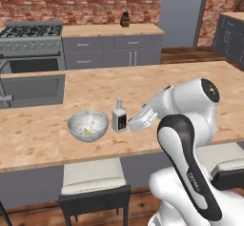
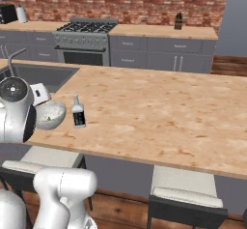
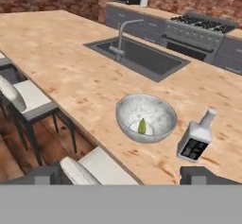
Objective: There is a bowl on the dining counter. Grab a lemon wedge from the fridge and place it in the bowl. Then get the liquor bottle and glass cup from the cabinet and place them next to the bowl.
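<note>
Hand view: liquor bottle (image 3: 197, 138) upright beside bowl (image 3: 146, 117); fingers (image 3: 198, 175) wide apart, empty.

The white arm (image 1: 190, 163) is rising from the base at the lower right of the left base view, bending at a dark elbow joint and reaching forward and to the left with its wrist (image 1: 162, 103) angled downward. The end effector (image 3: 120, 175) is hanging empty, its jaws standing wide apart (two dark fingertips (image 3: 42, 175) showing at the bottom of the hand view), gripping nothing.
</note>
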Available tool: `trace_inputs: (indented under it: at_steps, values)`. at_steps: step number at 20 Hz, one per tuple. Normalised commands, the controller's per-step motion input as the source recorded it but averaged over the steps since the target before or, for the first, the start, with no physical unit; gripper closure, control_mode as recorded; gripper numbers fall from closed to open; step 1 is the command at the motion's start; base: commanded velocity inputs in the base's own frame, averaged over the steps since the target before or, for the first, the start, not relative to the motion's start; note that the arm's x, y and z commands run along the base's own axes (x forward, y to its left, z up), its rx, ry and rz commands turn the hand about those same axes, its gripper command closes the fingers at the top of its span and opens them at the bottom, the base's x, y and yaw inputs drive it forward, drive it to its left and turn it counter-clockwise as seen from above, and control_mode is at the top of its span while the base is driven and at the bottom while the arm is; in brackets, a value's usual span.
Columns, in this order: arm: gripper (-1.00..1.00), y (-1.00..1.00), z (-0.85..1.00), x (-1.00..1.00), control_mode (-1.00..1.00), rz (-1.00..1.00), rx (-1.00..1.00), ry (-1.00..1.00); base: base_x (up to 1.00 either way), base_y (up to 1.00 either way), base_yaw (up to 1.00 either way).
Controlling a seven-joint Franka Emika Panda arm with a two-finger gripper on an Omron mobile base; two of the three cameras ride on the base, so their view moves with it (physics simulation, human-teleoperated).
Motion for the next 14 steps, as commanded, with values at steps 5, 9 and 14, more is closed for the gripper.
trace_inputs:
  at_steps: [5,9,14]
  values:
    - [-1.0,-0.74,0.14,-0.73,-1.0,-0.23,0.0,0.03,0.0,0.0,0.0]
    - [-1.0,-0.5,0.03,-0.67,-1.0,-0.25,0.02,0.0,0.0,0.0,0.0]
    - [-1.0,-0.1,0.0,-0.61,-1.0,-0.31,0.02,0.0,0.0,0.0,0.0]
